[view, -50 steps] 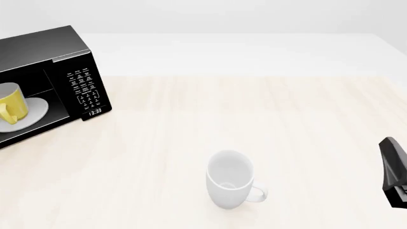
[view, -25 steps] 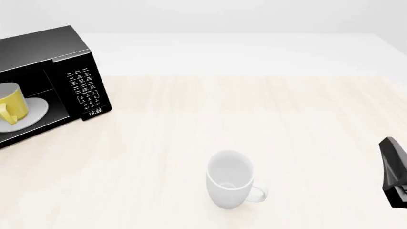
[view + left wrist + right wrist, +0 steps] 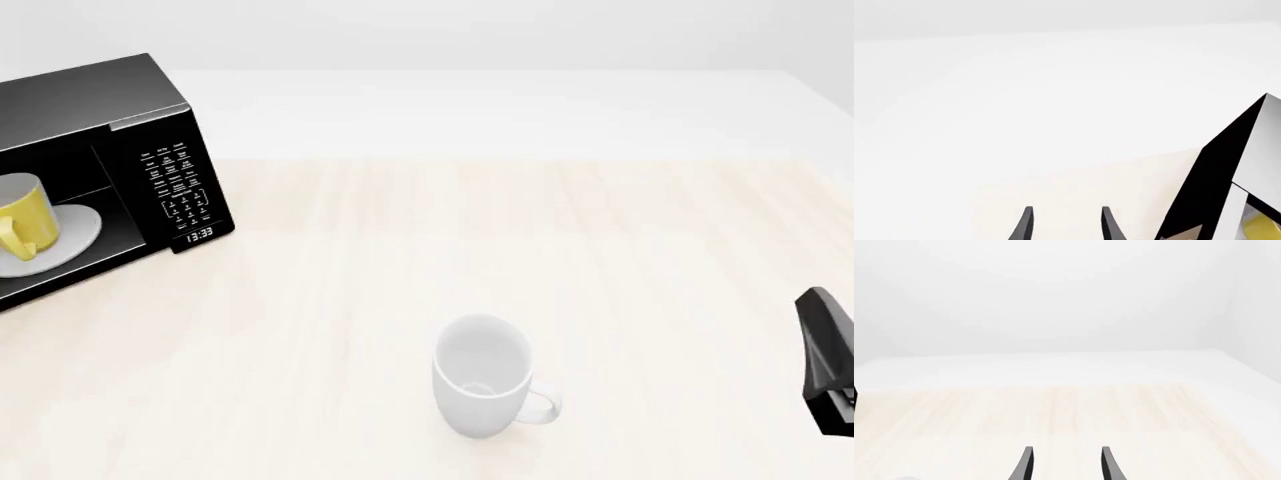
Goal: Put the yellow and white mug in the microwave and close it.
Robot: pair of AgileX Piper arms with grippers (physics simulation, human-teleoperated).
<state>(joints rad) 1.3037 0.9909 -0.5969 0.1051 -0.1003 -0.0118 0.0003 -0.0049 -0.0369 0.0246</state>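
The yellow and white mug (image 3: pixel 27 222) stands upright on the white round plate (image 3: pixel 78 232) inside the black microwave (image 3: pixel 94 95) at the far left of the front view. The cavity is uncovered and the door does not show there. In the left wrist view, my left gripper (image 3: pixel 1066 227) is open and holds nothing. It hangs beside a corner of the microwave (image 3: pixel 1217 170), where a sliver of the yellow mug (image 3: pixel 1261 227) shows. My right gripper (image 3: pixel 1066 467) is open and empty over the light wooden table. Part of the right arm (image 3: pixel 830 360) shows at the front view's right edge.
A larger all-white mug (image 3: pixel 481 385) stands upright on the table near the front middle, its handle to the right. The microwave's keypad (image 3: pixel 176 190) with its clock display faces the table's centre. The wooden tabletop (image 3: pixel 534 250) ends at a white surface behind.
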